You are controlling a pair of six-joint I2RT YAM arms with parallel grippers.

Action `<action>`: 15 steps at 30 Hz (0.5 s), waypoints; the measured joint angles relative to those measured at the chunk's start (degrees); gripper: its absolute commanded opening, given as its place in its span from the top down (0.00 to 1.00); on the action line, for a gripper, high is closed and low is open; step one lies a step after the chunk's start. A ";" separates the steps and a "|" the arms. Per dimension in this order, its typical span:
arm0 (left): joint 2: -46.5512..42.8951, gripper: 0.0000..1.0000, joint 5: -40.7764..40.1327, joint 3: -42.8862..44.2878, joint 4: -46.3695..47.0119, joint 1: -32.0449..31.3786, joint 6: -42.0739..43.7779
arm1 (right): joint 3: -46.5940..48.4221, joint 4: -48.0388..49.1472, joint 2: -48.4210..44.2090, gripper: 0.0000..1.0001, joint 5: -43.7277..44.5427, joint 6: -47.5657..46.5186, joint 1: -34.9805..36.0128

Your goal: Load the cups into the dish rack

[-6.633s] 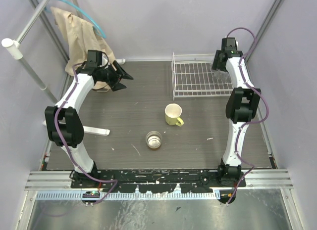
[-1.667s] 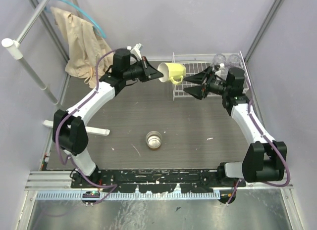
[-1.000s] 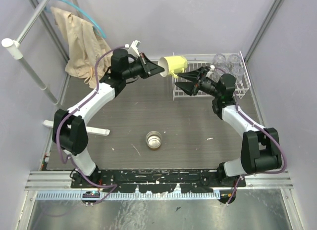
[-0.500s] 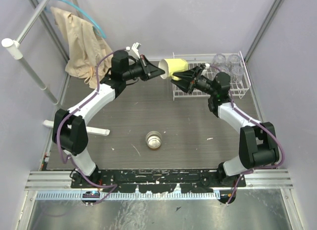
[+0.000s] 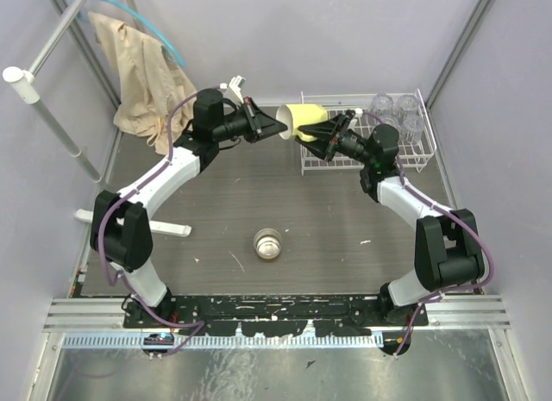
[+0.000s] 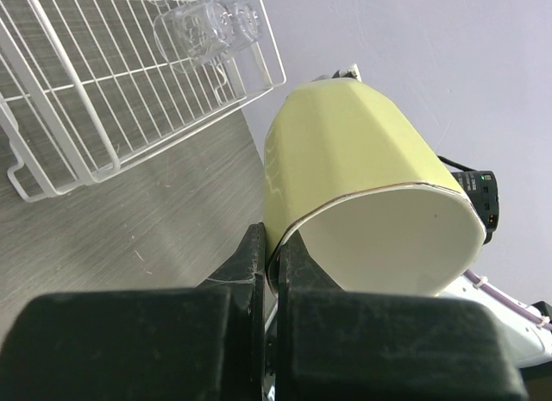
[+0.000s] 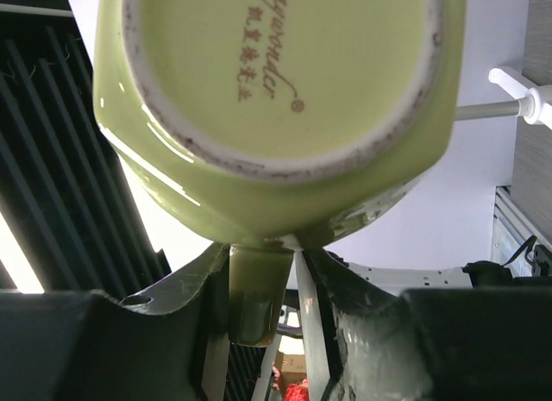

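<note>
holding the pale yellow mug (image 6: pixel 345 159) aloft on its side between my two arms, at the left edge of the dish rack (image 5: pixel 362 166). my left end effector (image 6: pixel 274 246) is clamped on the mug's wall at the rim, one finger inside and one outside. my right end effector (image 7: pixel 263 280) straddles the mug's handle, with its fingers close against both sides; i cannot tell whether they press it yet.

risks, as i judge them:
- if the left lets go before the right has a firm hold, the mug drops onto the rack's rim or the bench (image 5: pixel 216 203).
- a pinch on the handle alone could let the mug swing about it.
- two arms pulling against each other could wrench the mug out of one hold.

containers: the rack holds a cluster of clear tumblers (image 5: pixel 397 112) in its far-right corner. the mug is empty, its mouth toward my left arm. the small metallic cup (image 5: pixel 268 244) stands on the bench, well apart from the rack; its contents cannot be made out.
</note>
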 measured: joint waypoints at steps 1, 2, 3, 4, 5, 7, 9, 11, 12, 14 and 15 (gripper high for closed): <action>-0.15 1.00 -0.02 -0.33 0.00 0.00 -0.13 | 0.02 0.04 0.07 0.65 -0.11 0.00 0.00; -0.31 1.00 -0.04 -0.46 0.00 0.02 -0.15 | 0.02 0.02 0.09 0.66 -0.24 0.02 0.04; -0.37 1.00 -0.04 -0.61 0.02 0.04 -0.13 | 0.02 0.09 0.17 0.67 -0.33 0.07 0.07; -0.42 1.00 -0.07 -0.70 0.04 0.09 -0.13 | 0.13 0.07 0.20 0.69 -0.48 0.15 0.11; -0.44 1.00 -0.04 -0.74 0.07 0.11 -0.13 | 0.20 0.02 0.24 0.69 -0.52 0.17 0.13; -0.44 1.00 -0.04 -0.85 0.31 0.15 -0.11 | 0.24 -0.02 0.31 0.71 -0.72 0.26 0.17; -0.44 1.00 -0.04 -0.87 0.42 0.17 -0.11 | 0.24 -0.02 0.31 0.74 -0.85 0.42 0.33; -0.44 1.00 -0.04 -0.87 0.42 0.17 -0.13 | 0.26 0.11 0.31 0.81 -0.90 0.61 0.37; -0.42 1.00 -0.04 -0.90 0.42 0.17 -0.17 | 0.33 0.20 0.33 0.86 -0.94 0.63 0.37; -0.44 1.00 -0.04 -0.90 0.52 0.17 -0.17 | 0.33 0.37 0.35 0.98 -0.96 0.83 0.37; -0.42 0.99 -0.02 -0.92 0.63 0.17 -0.17 | 0.33 0.44 0.42 0.99 -0.98 0.96 0.37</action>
